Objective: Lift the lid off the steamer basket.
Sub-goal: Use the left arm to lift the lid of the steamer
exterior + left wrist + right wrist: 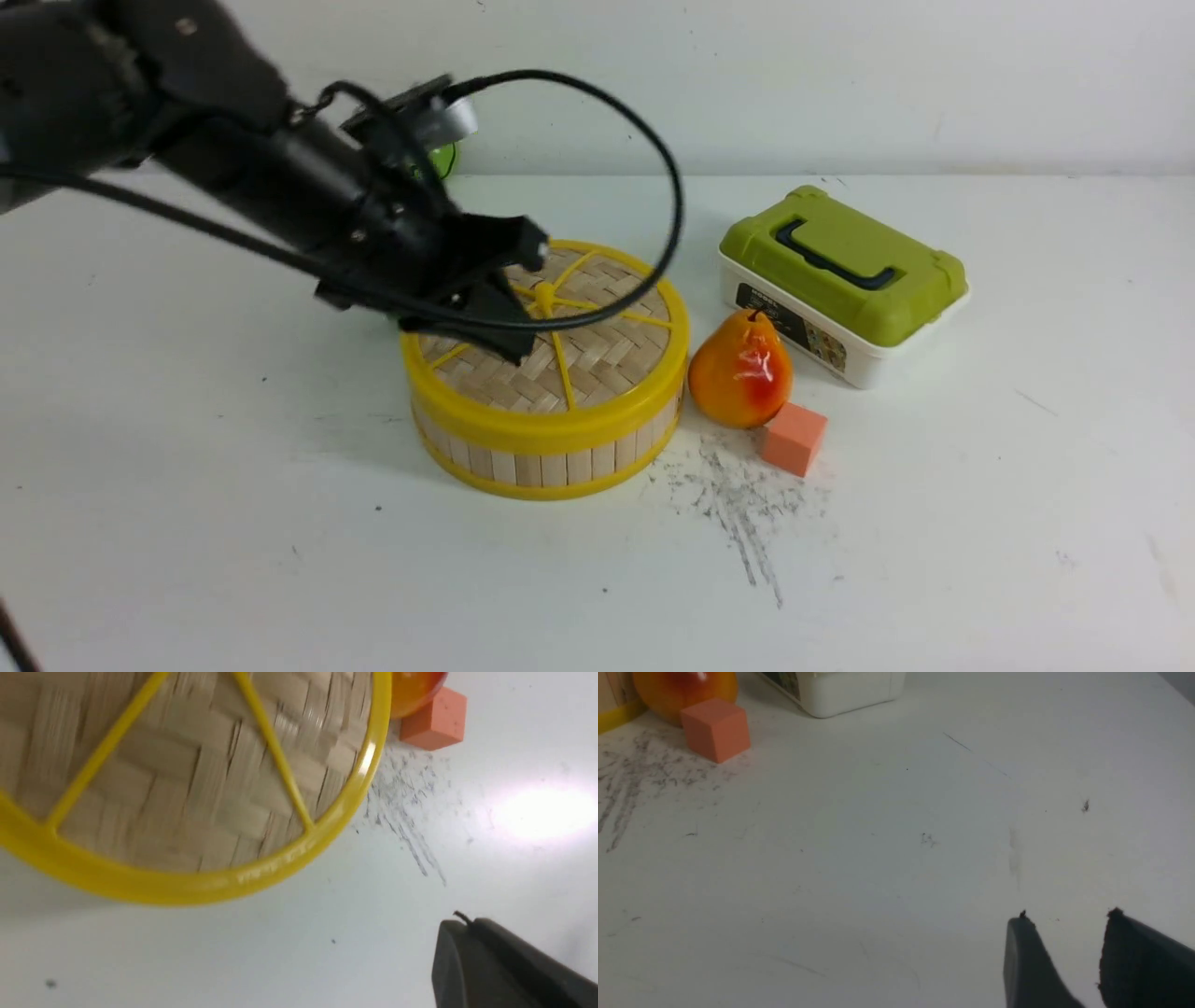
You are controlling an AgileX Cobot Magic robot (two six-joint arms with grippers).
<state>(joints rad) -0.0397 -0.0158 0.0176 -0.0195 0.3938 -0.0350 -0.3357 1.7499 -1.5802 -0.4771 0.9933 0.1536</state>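
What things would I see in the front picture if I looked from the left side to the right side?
Steamer basket, then pear, then pink block, then white box with a green lid.

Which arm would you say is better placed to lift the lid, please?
Left, I'd say: its shut claw is already near the round woven-bamboo lid, while the right wrist view shows mostly bare table.

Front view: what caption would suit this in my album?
Shut left gripper over the woven bamboo lid, still-life pear alongside.
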